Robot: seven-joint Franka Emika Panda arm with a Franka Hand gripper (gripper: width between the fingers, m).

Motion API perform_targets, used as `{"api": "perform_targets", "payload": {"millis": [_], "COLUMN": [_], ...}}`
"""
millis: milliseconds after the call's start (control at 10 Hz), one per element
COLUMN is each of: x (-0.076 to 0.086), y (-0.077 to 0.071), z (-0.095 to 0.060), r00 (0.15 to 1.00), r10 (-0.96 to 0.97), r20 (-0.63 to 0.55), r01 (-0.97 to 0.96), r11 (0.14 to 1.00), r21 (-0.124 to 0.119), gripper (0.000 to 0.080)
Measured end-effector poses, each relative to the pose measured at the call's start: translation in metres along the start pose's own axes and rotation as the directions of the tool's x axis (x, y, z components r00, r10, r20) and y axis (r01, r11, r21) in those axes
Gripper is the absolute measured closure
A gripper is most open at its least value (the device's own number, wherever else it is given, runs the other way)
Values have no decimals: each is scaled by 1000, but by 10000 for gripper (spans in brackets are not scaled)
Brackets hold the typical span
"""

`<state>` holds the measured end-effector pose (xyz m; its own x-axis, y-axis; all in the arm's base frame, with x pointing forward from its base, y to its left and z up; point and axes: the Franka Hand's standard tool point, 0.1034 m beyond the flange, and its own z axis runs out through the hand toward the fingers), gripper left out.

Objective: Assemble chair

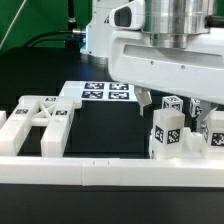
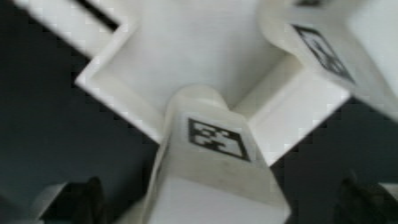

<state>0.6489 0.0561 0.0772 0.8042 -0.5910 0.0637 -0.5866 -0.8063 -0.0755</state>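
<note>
The chair parts are chunky white plastic pieces with black-and-white tags. In the exterior view a notched flat part (image 1: 40,118) lies at the left, and tagged posts (image 1: 166,130) stand at the right, with another (image 1: 214,130) at the edge. My gripper (image 1: 172,104) hangs just above the posts, its fingers wide apart. In the wrist view a tagged white post (image 2: 217,150) runs between the dark fingertips (image 2: 71,202) with gaps on both sides. It meets a larger notched white part (image 2: 178,55). The gripper (image 2: 217,205) is open and grips nothing.
The marker board (image 1: 100,92) lies flat on the black table behind the parts. A long plain white border rail (image 1: 110,172) runs along the front. The robot's white body (image 1: 150,45) fills the upper right of the exterior view.
</note>
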Motion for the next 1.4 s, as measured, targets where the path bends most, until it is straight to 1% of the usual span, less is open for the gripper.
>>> {"api": "perform_targets", "payload": {"millis": [100, 200, 400, 600, 700, 900, 1000, 1200, 1400], "x": [1, 2, 2, 5, 5, 4, 4, 4, 4], "y": [1, 2, 1, 4, 4, 2, 3, 3, 4], "z": [0, 0, -1, -1, -1, -1, -1, 0, 0], "r00": [997, 980, 940, 867, 837, 789, 753, 764, 788], "r10": [-71, -197, -342, -498, -547, -614, -658, -645, -616], "r20": [0, -2, -3, -2, -2, -2, 0, -3, -3], "r01": [71, 197, 342, 498, 547, 614, 658, 645, 616], "r11": [997, 980, 940, 867, 837, 789, 753, 764, 788], "r21": [-1, -5, -7, -8, -9, -20, -21, -21, -21], "gripper": [151, 151, 151, 151, 151, 151, 151, 151, 414]}}
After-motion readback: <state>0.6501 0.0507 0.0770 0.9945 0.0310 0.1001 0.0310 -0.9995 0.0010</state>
